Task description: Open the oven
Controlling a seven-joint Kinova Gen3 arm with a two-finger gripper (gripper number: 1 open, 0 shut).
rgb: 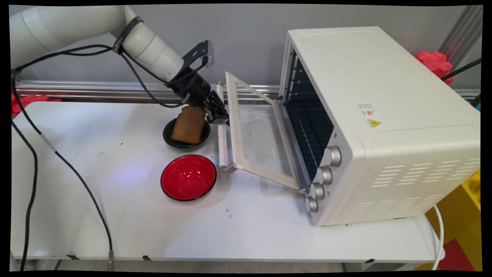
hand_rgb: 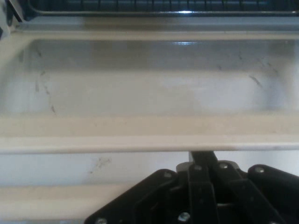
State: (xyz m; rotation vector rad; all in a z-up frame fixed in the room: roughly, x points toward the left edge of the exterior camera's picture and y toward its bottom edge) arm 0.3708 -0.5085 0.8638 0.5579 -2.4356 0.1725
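Observation:
My gripper (rgb: 220, 114) is shut, its fingers (hand_rgb: 202, 157) pressed together. It sits against the white bar handle (rgb: 221, 143) of the toaster oven's glass door (rgb: 261, 140), which hangs half open, tilted towards the table. In the hand view the fingers reach past the handle (hand_rgb: 46, 200) into the gap before the door's frame (hand_rgb: 140, 135). Just left of the gripper, a slice of brown toast (rgb: 188, 125) leans in a dark green bowl (rgb: 168, 137). The white oven (rgb: 365, 107) stands at the right with its dark inside showing.
An empty red bowl (rgb: 188, 177) lies in front of the green one, close to the handle's near end. Black cables (rgb: 77, 173) hang from the arm across the table's left side. Several oven knobs (rgb: 324, 175) face the front.

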